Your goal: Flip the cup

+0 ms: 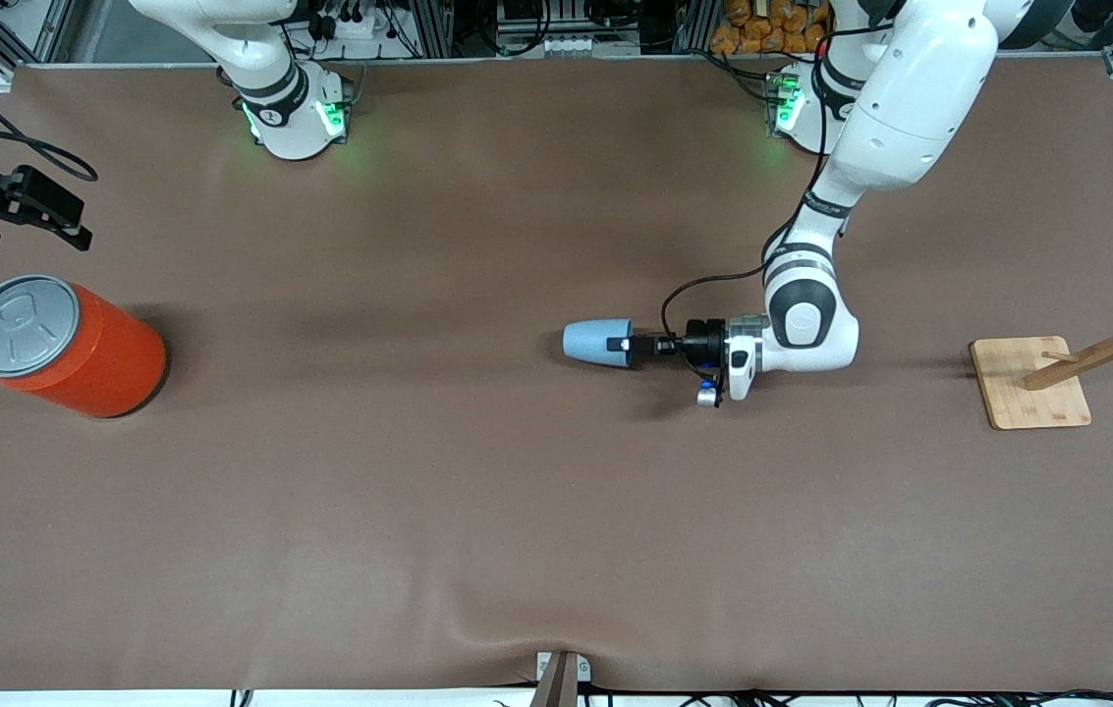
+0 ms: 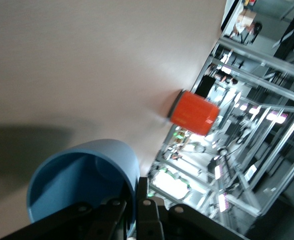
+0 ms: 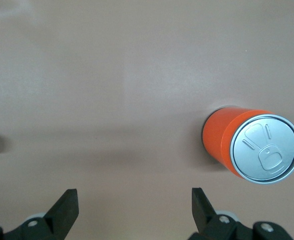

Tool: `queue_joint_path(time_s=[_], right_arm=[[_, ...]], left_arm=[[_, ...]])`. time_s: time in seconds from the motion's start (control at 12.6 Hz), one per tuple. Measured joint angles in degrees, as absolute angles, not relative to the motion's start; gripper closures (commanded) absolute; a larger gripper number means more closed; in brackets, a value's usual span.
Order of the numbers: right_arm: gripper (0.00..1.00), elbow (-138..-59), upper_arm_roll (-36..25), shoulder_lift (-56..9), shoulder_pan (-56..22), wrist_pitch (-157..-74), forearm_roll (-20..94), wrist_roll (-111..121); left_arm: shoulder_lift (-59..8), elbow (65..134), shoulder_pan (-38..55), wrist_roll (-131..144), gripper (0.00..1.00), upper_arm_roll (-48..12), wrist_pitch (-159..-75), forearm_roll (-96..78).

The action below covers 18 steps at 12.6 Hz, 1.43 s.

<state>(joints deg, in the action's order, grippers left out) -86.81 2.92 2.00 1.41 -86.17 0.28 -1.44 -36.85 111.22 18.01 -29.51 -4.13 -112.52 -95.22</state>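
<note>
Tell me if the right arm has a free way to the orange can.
Probably yes: the right gripper hangs open high above and a little to one side of the orange can, nothing between them. The left gripper is shut on the cup mid-table.

Small light blue tapered cup [image 1: 597, 344] lying on its side mid-desk, mouth toward my left end effector [image 1: 627, 346], which has the rim pinched.
</note>
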Motion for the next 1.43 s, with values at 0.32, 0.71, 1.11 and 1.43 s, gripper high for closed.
queue_joint_path(time_s=[0.32, 0.71, 1.11, 1.43], right_arm=[[0.0, -86.8, 2.9, 2.0, 1.4, -86.2, 0.3, -1.4], [0.0, -86.9, 2.9, 1.9, 1.4, -86.2, 0.3, -1.4], [0.0, -86.9, 2.9, 1.9, 1.5, -86.2, 0.3, -1.4], [0.0, -86.9, 2.9, 1.9, 1.5, -86.2, 0.3, -1.4]], left_arm=[[-31.0, 108.7, 14.0, -22.0, 1.0, -3.1, -113.1, -86.0], [-24.0, 103.9, 4.4, -8.2, 1.0, -2.6, -112.2, -52.5], [-22.4, 101.2, 3.8, -2.6, 1.0, -1.4, -115.0, -21.8], [-21.0, 101.0, 4.8, 11.8, 1.0, -2.3, -118.8, -2.7]])
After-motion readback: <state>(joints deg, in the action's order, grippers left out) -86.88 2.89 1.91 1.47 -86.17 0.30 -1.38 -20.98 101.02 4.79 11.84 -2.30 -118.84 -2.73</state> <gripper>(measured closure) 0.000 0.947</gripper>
